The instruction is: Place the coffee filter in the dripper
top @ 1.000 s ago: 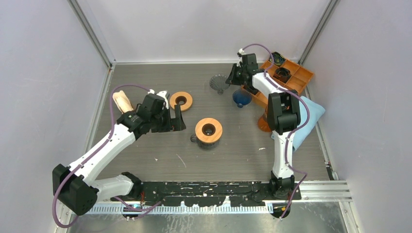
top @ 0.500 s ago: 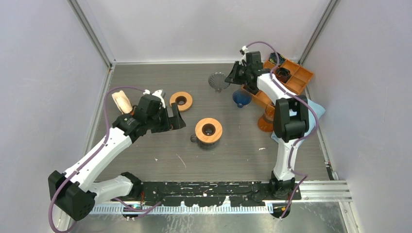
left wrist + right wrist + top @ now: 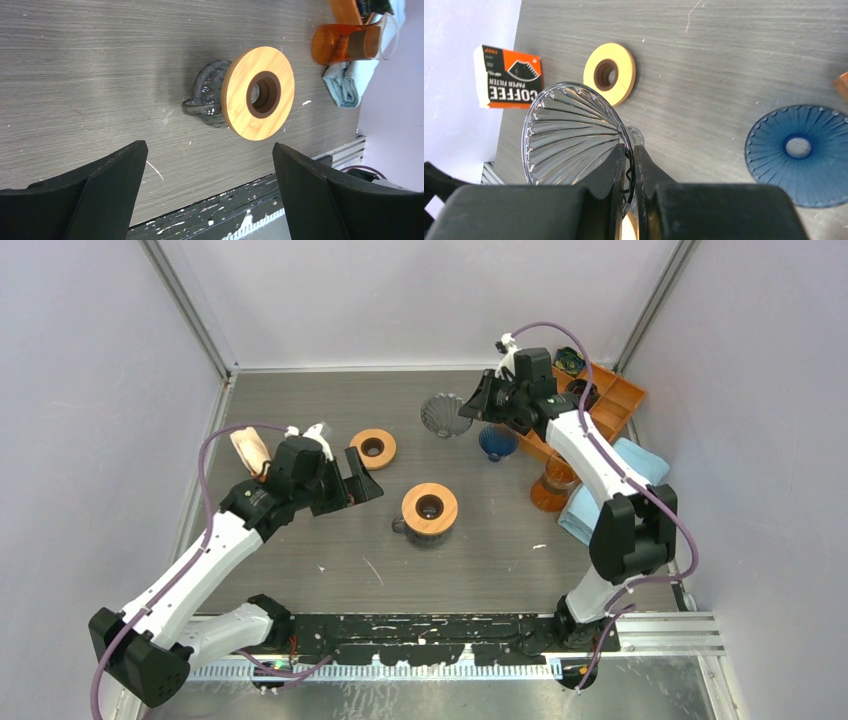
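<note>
Right arm (image 3: 600,465) raised, one clear dripper (image 3: 444,415), two wooden rings (image 3: 372,448) (image 3: 430,508)

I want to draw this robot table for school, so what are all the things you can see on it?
clear dripper: 1, see-through, held at the far side
blue dripper: 1, blue, far right of the table
wooden rings: 2, light wood; one loose left of centre, one on the dark glass piece
dark glass piece: 1, dark grey, mid-table
coffee filter box: 1, orange and black, left side
tray: 1, orange, far right corner
jug: 1, orange, right side
cloth: 1, light blue, beside the jug
table: 1, grey
left gripper: 1, black, open
right gripper: 1, black, shut on the clear dripper's rim
</note>
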Robot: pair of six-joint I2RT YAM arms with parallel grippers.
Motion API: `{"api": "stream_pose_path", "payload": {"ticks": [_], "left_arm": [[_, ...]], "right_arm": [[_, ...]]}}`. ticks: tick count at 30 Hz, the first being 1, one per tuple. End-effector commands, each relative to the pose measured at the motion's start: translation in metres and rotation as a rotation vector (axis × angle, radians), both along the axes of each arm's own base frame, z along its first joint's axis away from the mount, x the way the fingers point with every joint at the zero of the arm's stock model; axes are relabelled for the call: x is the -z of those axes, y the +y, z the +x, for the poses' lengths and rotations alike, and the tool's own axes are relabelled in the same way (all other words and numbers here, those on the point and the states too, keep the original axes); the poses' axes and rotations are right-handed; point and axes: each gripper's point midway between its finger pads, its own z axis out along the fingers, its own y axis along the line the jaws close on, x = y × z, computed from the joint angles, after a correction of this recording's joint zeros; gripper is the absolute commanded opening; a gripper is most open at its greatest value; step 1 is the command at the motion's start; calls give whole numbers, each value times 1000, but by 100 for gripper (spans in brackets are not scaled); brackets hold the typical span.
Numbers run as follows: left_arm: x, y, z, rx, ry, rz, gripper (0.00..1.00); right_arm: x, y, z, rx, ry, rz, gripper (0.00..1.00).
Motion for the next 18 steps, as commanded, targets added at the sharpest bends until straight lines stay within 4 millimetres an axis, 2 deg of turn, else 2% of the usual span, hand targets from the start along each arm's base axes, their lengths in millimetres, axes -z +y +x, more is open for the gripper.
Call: {"api": "stream_pose_path", "payload": {"ticks": [1, 10, 18], "left_arm": [[-38, -8, 6, -16, -94, -115, 100], [-70, -15, 4, -27, -142, -227, 99], [-84, -27, -1, 10, -130, -319, 98]], "right_arm": [[-39, 9, -32, -49, -67, 30, 1], [-40, 19, -81, -115, -52, 18, 1], [-33, 35, -119, -170, -26, 27, 1]]}}
